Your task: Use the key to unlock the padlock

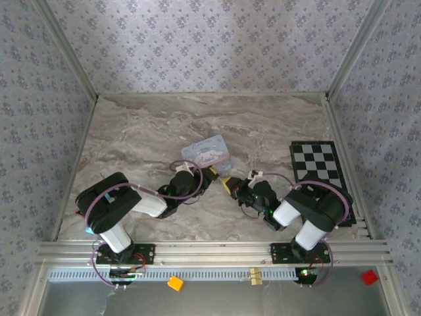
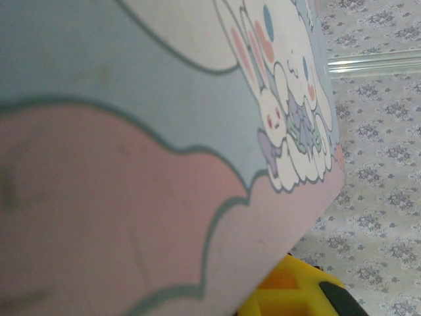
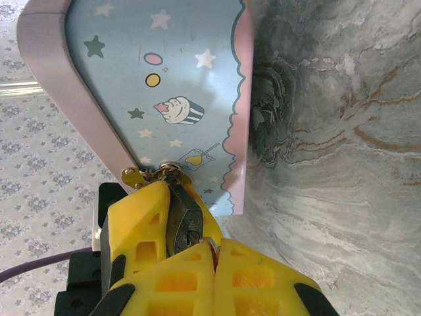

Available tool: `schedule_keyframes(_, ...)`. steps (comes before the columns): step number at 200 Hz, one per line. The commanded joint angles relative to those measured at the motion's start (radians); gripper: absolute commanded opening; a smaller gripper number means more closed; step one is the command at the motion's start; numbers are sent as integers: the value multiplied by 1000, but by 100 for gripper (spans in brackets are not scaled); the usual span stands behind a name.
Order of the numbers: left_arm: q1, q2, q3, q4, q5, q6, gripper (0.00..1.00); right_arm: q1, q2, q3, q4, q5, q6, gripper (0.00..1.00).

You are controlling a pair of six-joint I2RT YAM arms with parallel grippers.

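Note:
The padlock, a small dark body with its keyhole facing the camera, hangs from the brass hasp of the light-blue cartoon case. My left gripper is shut on the padlock, one yellow finger on each side of it. My right gripper is shut on the key, a thin metal sliver between its pads, with its tip at the keyhole. In the top view the left gripper and right gripper meet just below the case. The case blocks the padlock in the left wrist view.
A black-and-white checkerboard lies at the right of the marble table. Patterned walls close in the back and both sides. An aluminium rail runs along the near edge, with a small yellow block below it.

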Motion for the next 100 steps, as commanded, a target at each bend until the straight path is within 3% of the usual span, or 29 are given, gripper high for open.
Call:
schedule_keyframes(1,-61,-12,47,90,146,5,0,-3,8,73,33,-18,-18,0)
schedule_keyframes(100,-61,-9,57,93,150,4,0,-8,-13,106,33,-97,3,0)
